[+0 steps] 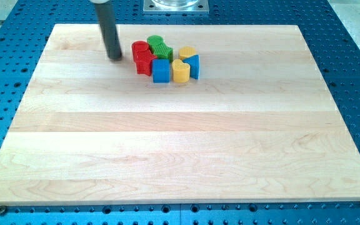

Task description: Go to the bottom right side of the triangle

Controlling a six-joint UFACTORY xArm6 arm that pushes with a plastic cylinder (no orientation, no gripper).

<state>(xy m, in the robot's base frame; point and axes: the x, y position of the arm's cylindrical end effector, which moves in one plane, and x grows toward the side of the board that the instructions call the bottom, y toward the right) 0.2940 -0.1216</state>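
Observation:
My tip (115,59) rests on the wooden board (180,150) near the view's top left, just left of a tight cluster of blocks. A blue triangle-like block (194,65) stands at the cluster's right edge, well to the right of my tip. Between them are two red blocks (140,49) (145,63), two green blocks (155,42) (163,52) and a blue cube (160,71). A yellow block (187,52) sits above the triangle. Another yellow block (180,72) touches its left side.
The board lies on a blue perforated table (349,37). A metal mounting plate (176,5) sits at the view's top centre, beyond the board's top edge.

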